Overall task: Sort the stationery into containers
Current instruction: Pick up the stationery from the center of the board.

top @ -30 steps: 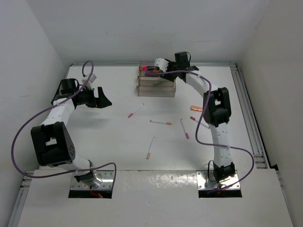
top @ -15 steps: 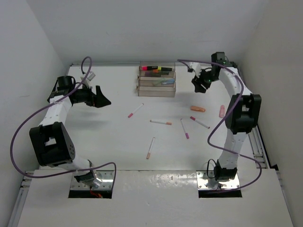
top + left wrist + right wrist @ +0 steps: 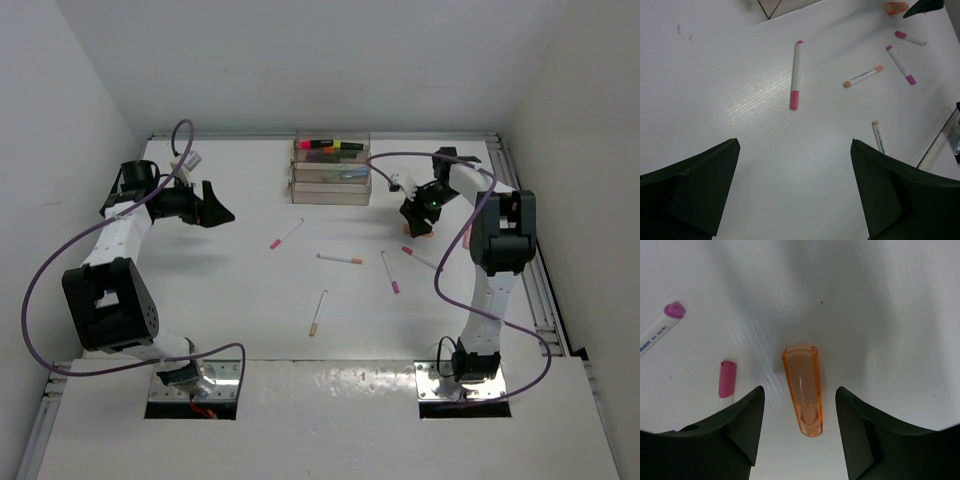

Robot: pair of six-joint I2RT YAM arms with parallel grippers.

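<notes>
Your right gripper [image 3: 799,389] is spread wide over the orange piece [image 3: 803,385]. The piece lies on the table [image 3: 880,300] between the fingers, touching neither, at the centre of the wrist view. Your left gripper [image 3: 793,147] is also spread, holding nothing, with a pink-ended pen [image 3: 796,75] above it in frame. The trays [image 3: 330,187] sit upper centre in the overhead view, with highlighters [image 3: 328,146] in the topmost one.

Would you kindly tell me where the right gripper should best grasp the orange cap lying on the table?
Probably across its middle, coming straight down: the orange cap lies flat on the table, its long sides facing the two fingers of the open right gripper.
</notes>
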